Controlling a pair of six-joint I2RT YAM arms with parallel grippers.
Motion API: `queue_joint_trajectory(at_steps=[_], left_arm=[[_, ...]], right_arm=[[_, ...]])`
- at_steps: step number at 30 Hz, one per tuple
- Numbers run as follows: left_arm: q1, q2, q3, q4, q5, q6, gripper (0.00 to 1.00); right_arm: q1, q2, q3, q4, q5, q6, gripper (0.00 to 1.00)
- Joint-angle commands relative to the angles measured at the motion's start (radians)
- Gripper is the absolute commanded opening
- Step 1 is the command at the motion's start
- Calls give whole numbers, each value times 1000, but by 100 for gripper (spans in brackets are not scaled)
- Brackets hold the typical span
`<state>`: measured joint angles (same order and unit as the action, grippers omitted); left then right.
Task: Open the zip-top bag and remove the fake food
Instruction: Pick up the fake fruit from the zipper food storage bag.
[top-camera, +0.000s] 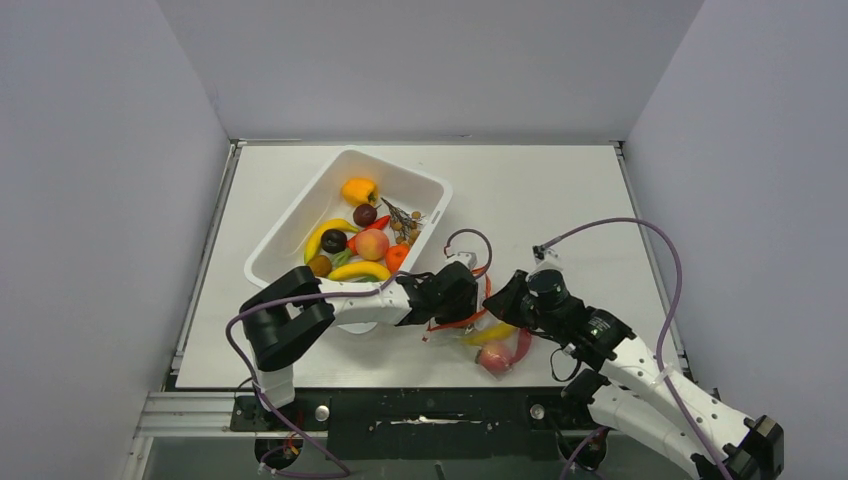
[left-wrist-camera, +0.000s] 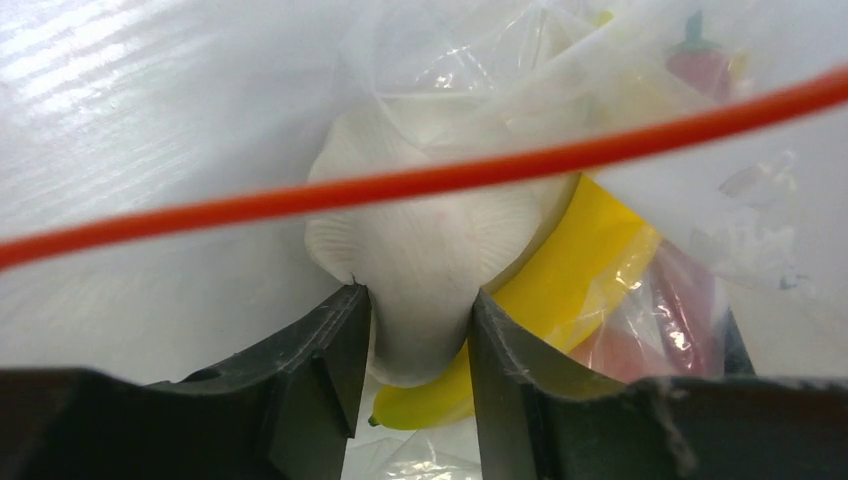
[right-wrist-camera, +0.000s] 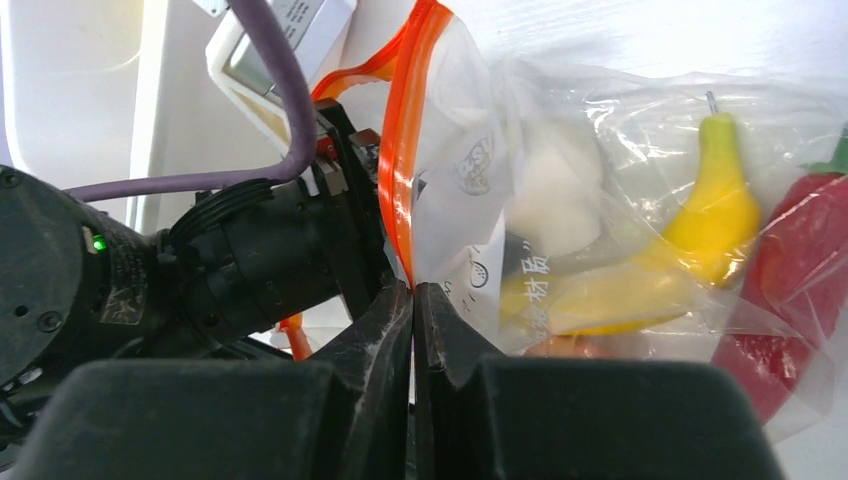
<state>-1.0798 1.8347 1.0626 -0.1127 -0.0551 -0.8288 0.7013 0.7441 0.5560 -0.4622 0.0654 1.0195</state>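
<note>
The zip-top bag (top-camera: 478, 328) lies near the front edge between my two grippers, its red-orange zip strip (left-wrist-camera: 430, 180) open. My left gripper (top-camera: 455, 295) reaches into the bag's mouth. In the left wrist view it (left-wrist-camera: 415, 300) is closing on a white ribbed fake food piece (left-wrist-camera: 420, 250). A yellow banana (left-wrist-camera: 575, 265) and a reddish piece (left-wrist-camera: 660, 330) lie behind it in the bag. My right gripper (right-wrist-camera: 413, 290) is shut on the bag's zip strip edge (right-wrist-camera: 400, 150). The banana (right-wrist-camera: 700, 240), a red chili (right-wrist-camera: 800, 270) and the white piece (right-wrist-camera: 555, 200) show through the plastic.
A white tub (top-camera: 300, 215) at the left middle holds several toy fruits, among them a banana (top-camera: 325, 233), a peach (top-camera: 372, 244) and a yellow pepper (top-camera: 358, 189). My left arm lies along the tub's near corner. Purple cables arch above both wrists.
</note>
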Motion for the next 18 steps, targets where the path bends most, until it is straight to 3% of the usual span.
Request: queue_joint_trajectory(at_steps=[1,4,7,11,18], left_arm=[[-12,9,32,-17,-22,6,33],[-12,-27,14,-4,-49,-1,19],[-12,-72,2,-4,-74,-5,12],[-10,-122,-7,-9,-110,-7,7],[15,-158,-1,-47,-79,16,5]], right_arm=[[-5,-47,-28,3,70,33,0],[-7,-55,-37,-14,80,36,0],[-8,-51,-43,-35,87,37,0],[-10,-42,-56,-42,91,39,0],[-11,-21,-59,-34,91,39,0]])
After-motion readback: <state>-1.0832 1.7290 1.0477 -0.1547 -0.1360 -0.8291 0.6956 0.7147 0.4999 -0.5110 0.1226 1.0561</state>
